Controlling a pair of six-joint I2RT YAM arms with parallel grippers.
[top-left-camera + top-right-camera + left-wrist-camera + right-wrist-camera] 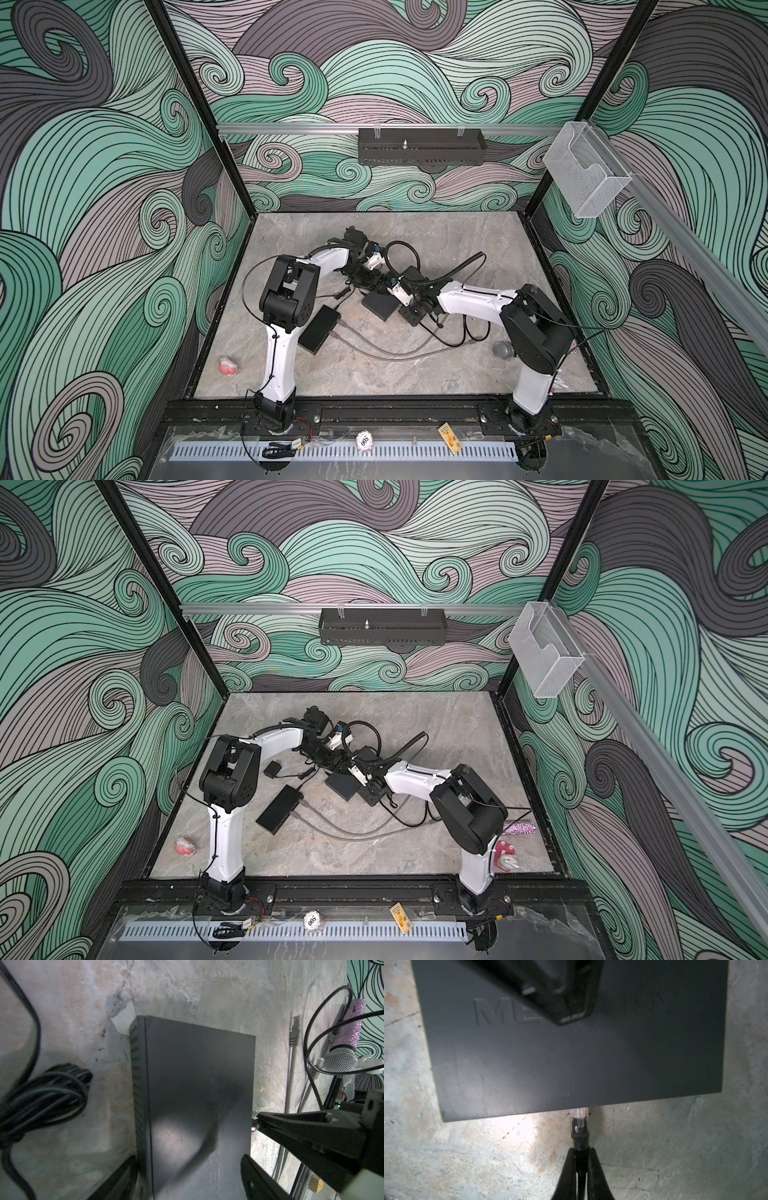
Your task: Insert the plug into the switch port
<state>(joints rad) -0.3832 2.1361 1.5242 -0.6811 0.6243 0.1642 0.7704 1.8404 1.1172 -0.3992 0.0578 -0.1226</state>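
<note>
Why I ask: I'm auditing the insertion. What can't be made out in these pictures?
Port: right wrist view, hidden beneath the switch edge at the plug tip.
Switch lettering: same view, partly covered by the blurred left tool.
Plug in both top views: too small, lost among the arms.

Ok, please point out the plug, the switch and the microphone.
plug (580,1116): right wrist view, on its clear body.
switch (529,1068): right wrist view, on its flat top.
microphone (340,1061): left wrist view, on its mesh head.
</note>
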